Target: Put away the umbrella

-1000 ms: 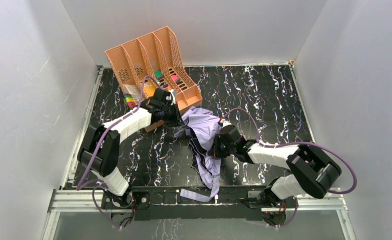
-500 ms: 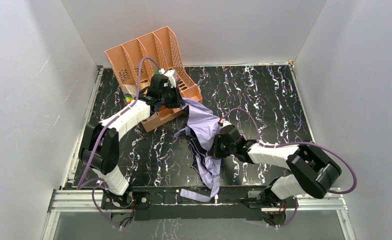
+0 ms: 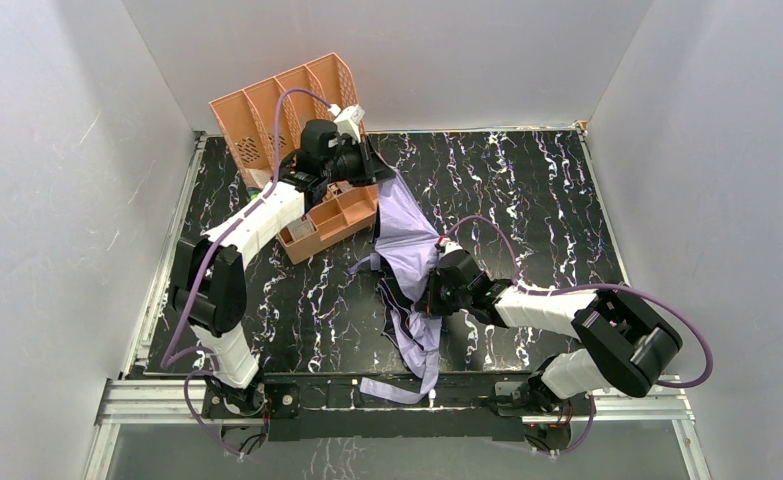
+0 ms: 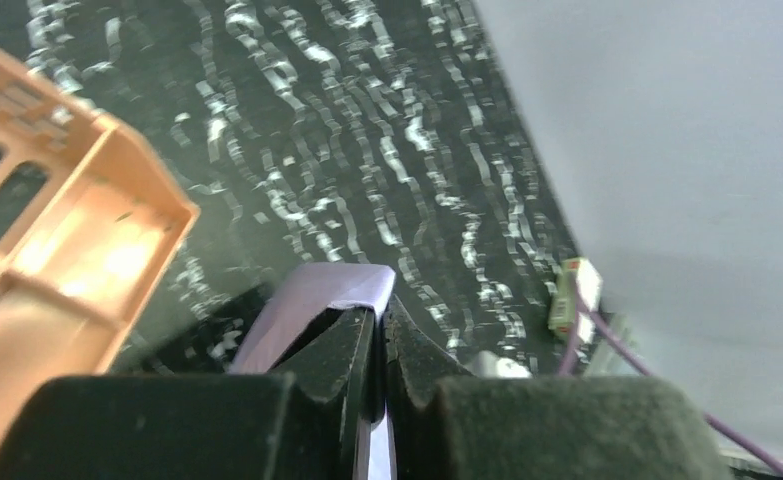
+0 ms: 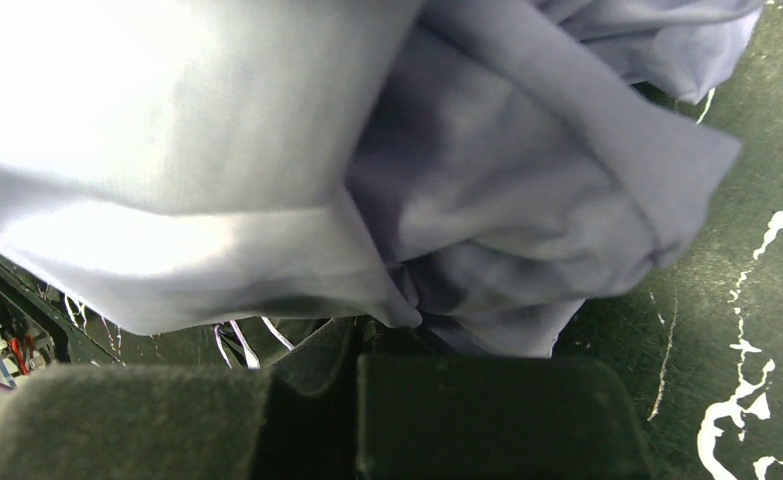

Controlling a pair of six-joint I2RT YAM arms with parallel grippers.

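Beside the slatted peach organiser (image 3: 257, 115), left end effector (image 4: 379, 318) clamped thin on a smooth lavender fold of the umbrella (image 3: 405, 238), clear only from its wrist. Crumpled canopy draped mid-worktop (image 3: 552, 205). Right end effector (image 5: 357, 345) pinched shut on it, jaws buried from overhead.

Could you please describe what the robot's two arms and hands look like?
The left arm and right arm have white shells and black joints. A purple cable loops along each. The left hand and right hand are black.
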